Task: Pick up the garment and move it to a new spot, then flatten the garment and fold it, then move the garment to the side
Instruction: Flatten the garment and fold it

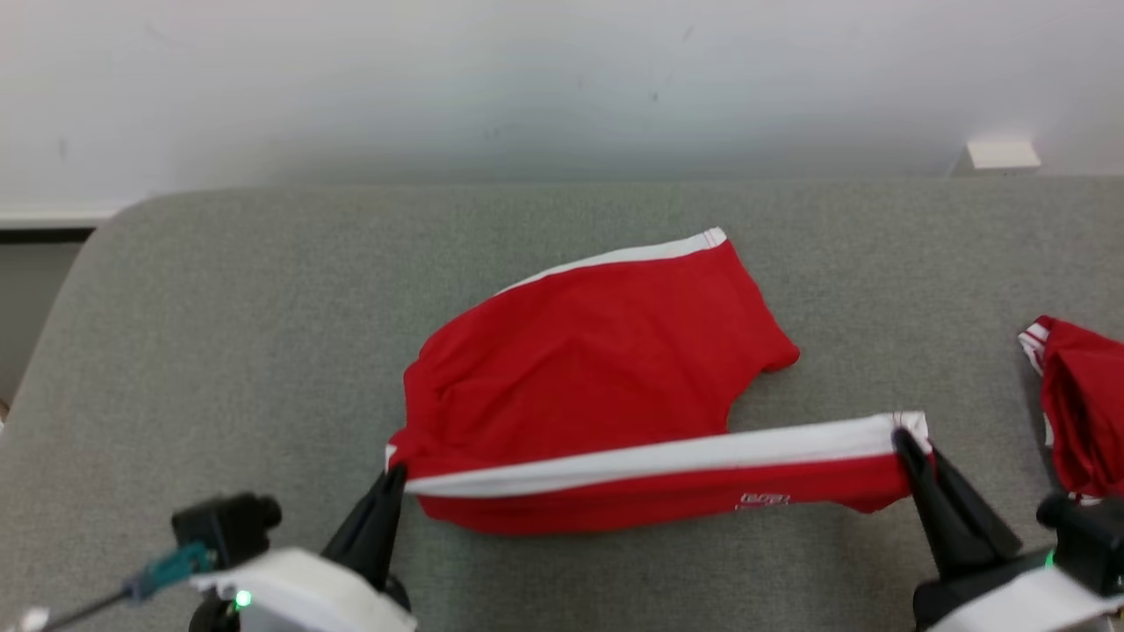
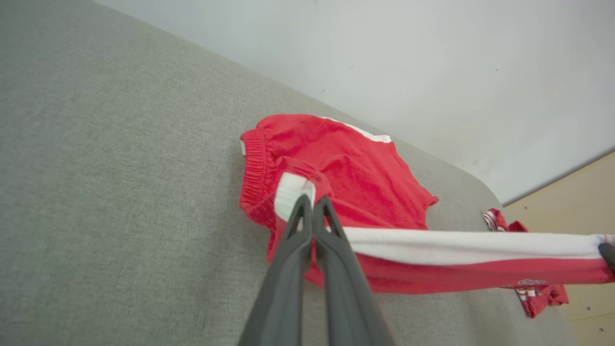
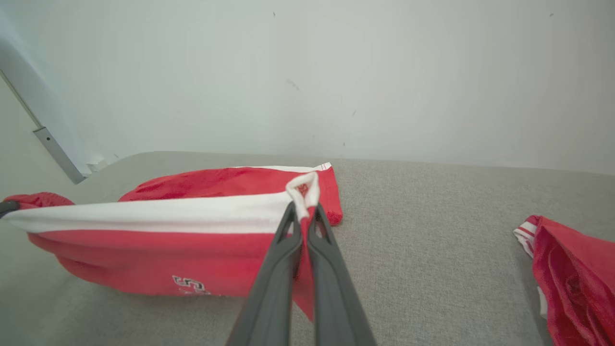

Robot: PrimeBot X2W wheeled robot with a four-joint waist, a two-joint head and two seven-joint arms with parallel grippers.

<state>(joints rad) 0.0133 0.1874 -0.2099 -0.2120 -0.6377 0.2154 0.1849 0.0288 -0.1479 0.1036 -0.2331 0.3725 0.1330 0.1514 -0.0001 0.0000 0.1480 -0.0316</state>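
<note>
Left end effector (image 1: 395, 474) is clamped on the waistband corner of the red shorts (image 1: 597, 369). Right end effector (image 1: 900, 436) is clamped on the opposite corner at the leg hem. The white side stripe (image 1: 667, 456) is pulled taut between them, with the near edge lifted off the grey fabric surface (image 1: 219, 333). The rest of the shorts lies mid-surface beyond. A second red garment (image 1: 1084, 404) sits bunched at far right, well apart. White wall (image 1: 527, 79) behind.
</note>
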